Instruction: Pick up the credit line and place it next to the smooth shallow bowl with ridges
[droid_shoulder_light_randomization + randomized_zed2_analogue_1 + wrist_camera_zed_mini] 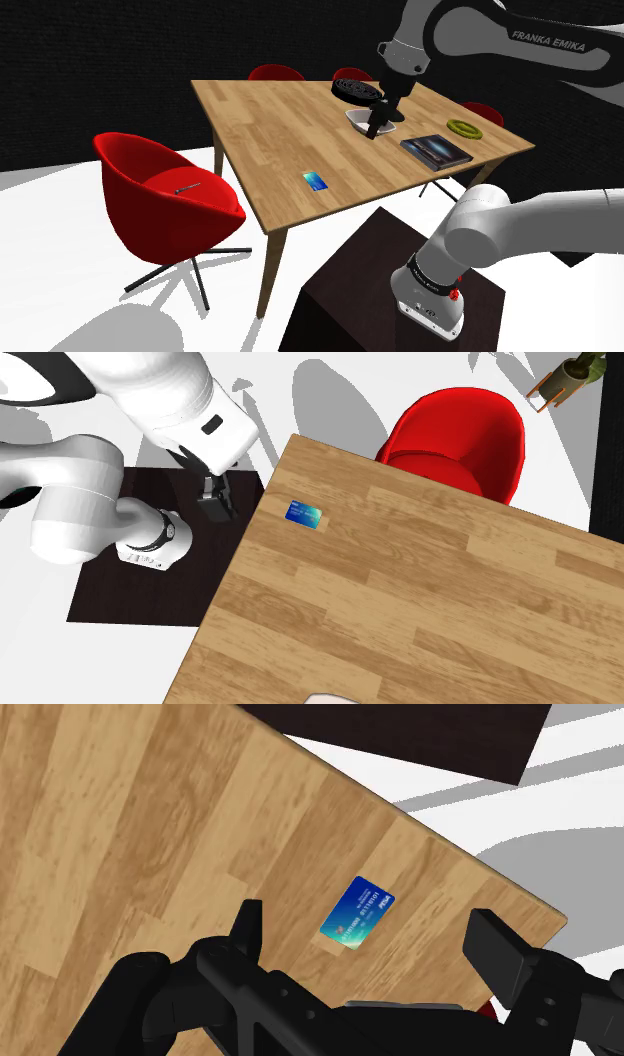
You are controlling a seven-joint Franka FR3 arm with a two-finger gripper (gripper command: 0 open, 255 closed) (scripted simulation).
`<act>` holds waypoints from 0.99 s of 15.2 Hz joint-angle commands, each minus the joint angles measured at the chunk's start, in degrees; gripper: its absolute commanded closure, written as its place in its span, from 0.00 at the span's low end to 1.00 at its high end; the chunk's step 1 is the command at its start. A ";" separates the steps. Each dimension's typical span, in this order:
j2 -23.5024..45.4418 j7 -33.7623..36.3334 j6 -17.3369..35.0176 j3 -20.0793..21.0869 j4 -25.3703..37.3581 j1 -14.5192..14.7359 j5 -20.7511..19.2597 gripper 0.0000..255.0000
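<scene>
Hovering above the desk (150, 804): my claw (370, 916), fingers apart, holding nothing. Blue credit card (357, 912), flat near the desk's edge, straight ahead of the claw, untouched; long axis slantwise to the finger line, so I judge a wrist turn is needed.

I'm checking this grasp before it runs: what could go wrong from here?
1. The card lies flat on the table, so the open gripper may slide over it without catching an edge.
2. It sits near the table's edge, so a nudge could push it off.
</scene>
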 commanded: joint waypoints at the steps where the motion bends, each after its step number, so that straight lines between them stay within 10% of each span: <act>1: 0.00 0.00 0.00 0.00 0.00 0.00 0.00 0.00; 15: 20.73 25.58 33.38 9.95 -8.04 -5.46 2.57 0.00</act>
